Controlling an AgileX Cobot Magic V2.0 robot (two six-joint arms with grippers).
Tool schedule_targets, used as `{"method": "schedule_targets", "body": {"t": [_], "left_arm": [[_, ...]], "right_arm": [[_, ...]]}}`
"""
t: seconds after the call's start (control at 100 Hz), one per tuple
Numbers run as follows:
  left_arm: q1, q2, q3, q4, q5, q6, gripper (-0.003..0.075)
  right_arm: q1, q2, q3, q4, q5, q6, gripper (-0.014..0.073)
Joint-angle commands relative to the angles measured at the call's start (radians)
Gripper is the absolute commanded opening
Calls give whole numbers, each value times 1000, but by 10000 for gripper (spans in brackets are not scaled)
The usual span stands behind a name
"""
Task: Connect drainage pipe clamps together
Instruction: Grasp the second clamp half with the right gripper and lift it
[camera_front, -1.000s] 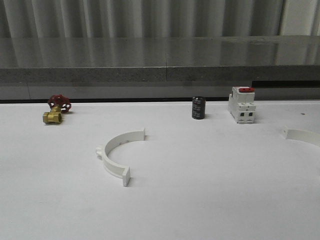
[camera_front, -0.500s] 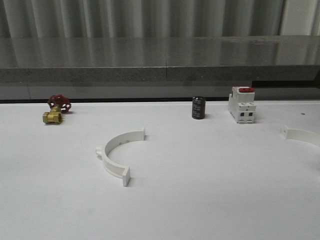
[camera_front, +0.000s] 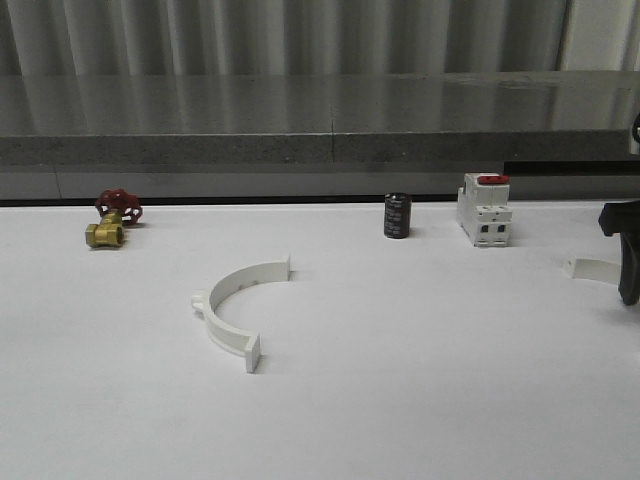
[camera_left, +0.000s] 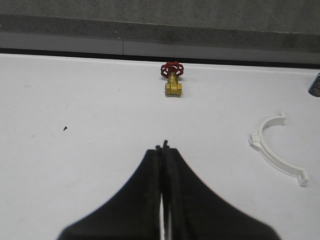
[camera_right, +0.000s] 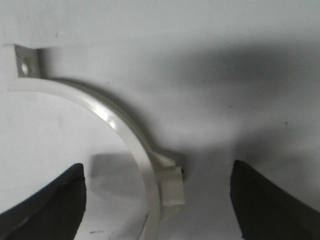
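One white half-ring drainage pipe clamp (camera_front: 235, 310) lies on the table left of centre, its open side facing right; it also appears in the left wrist view (camera_left: 277, 155). The other clamp (camera_front: 590, 267) lies at the far right, partly behind my right gripper (camera_front: 627, 262). In the right wrist view that clamp (camera_right: 107, 114) curves between the wide-open jaws of my right gripper (camera_right: 159, 170), its middle lug roughly centred, and neither finger touches it. My left gripper (camera_left: 164, 147) is shut and holds nothing, over bare table to the left of the first clamp.
A brass valve with a red handwheel (camera_front: 112, 220) stands at the back left. A black cylinder (camera_front: 397, 216) and a white breaker with a red switch (camera_front: 485, 210) stand at the back right. A grey ledge (camera_front: 320, 150) runs behind the table.
My right gripper has come into the front view at the right edge and now covers part of the right clamp. The left clamp and the other objects have not moved.
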Motion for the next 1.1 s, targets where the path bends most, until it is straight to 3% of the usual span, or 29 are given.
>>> {"method": "schedule_targets", "body": {"t": [0.0, 0.28, 0.42, 0.63, 0.86, 1.09], "left_arm": [[1, 9, -27, 3, -72, 1, -20], [1, 9, -27, 3, -72, 1, -20], [1, 9, -27, 3, -72, 1, -20], [1, 9, -27, 3, -72, 1, -20], [1, 9, -27, 3, -72, 1, -20], [1, 9, -27, 3, -72, 1, -20]], "right_arm": [[-9, -31, -27, -6, -33, -10, 559], [-9, -23, -27, -6, -18, -9, 171], [-9, -23, -27, -6, -24, -9, 57], [-9, -23, -27, -6, -65, -9, 38], [7, -41, -53, -4, 5, 39, 38], [138, -115, -59, -6, 32, 151, 38]]}}
